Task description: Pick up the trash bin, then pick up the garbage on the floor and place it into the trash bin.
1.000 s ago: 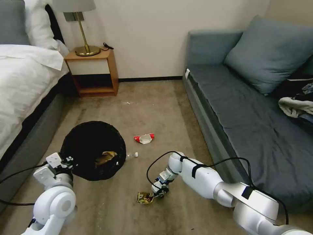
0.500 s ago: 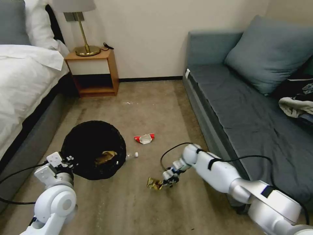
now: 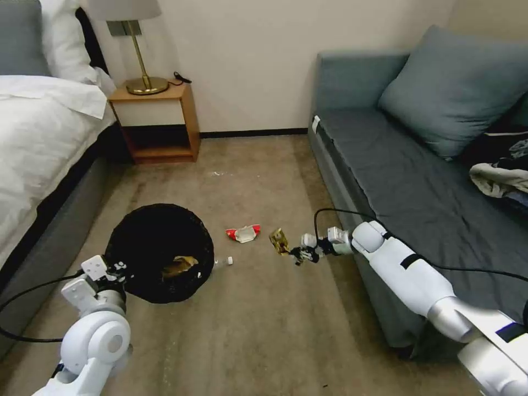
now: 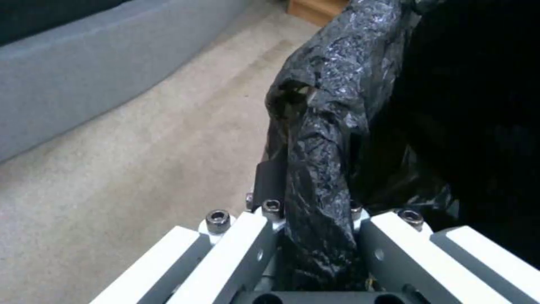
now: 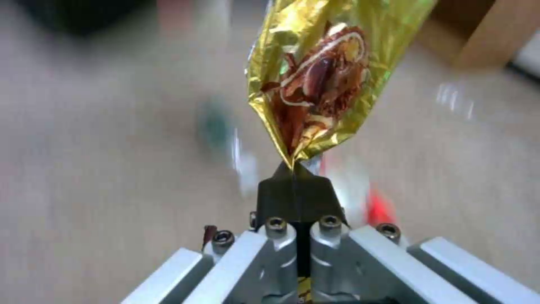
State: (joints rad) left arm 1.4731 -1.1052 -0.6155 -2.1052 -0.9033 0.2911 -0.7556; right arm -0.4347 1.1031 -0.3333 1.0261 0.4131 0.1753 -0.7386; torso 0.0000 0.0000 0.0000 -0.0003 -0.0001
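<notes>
Soft even light (wrist background blurred)

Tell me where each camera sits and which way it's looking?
Head view: up on the robot's head, looking down at the carpet, both arms showing, the trash bin between bed and sofa.
Left wrist view: on the left arm, looking along the left gripper shut on the bin's black bag.
Right wrist view: on the right arm, looking along the right gripper pinching the gold wrapper.
Shared: head and right wrist views both show the wrapper.

bottle (image 3: 222, 262) half hidden behind trash bin (image 3: 158, 252), floor litter blurred
</notes>
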